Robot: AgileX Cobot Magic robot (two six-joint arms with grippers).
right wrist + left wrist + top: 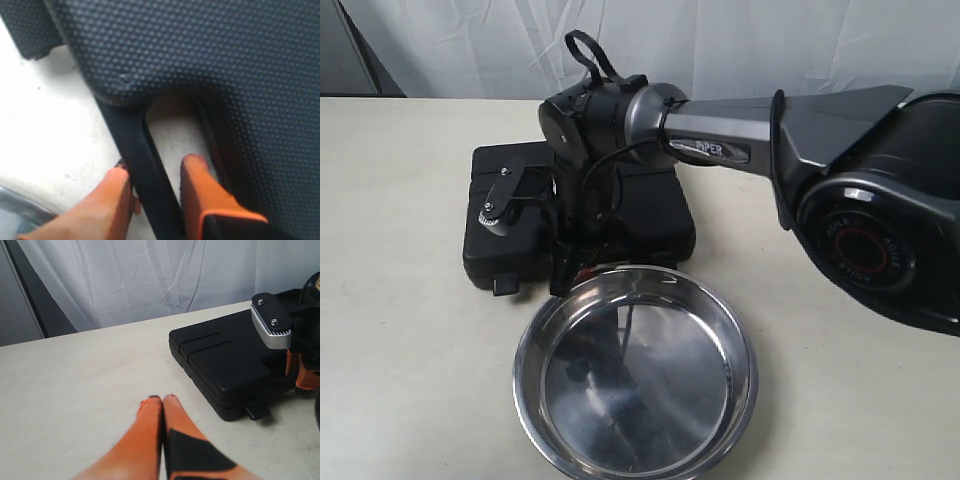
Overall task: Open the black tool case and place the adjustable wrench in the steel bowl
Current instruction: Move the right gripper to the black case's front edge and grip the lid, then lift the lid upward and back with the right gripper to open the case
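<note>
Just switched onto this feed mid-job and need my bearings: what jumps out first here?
The right arm dominates, reaching over the closed black tool case, its right hand down at one edge with fingers astride the handle. Next to that edge sits the shiny steel bowl, empty. The left hand hangs shut above the table, beside the case.

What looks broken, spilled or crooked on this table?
Nothing stands out. The black tool case lies flat and closed, the steel bowl sits upright and empty, and the right claw straddles the case's handle.
</note>
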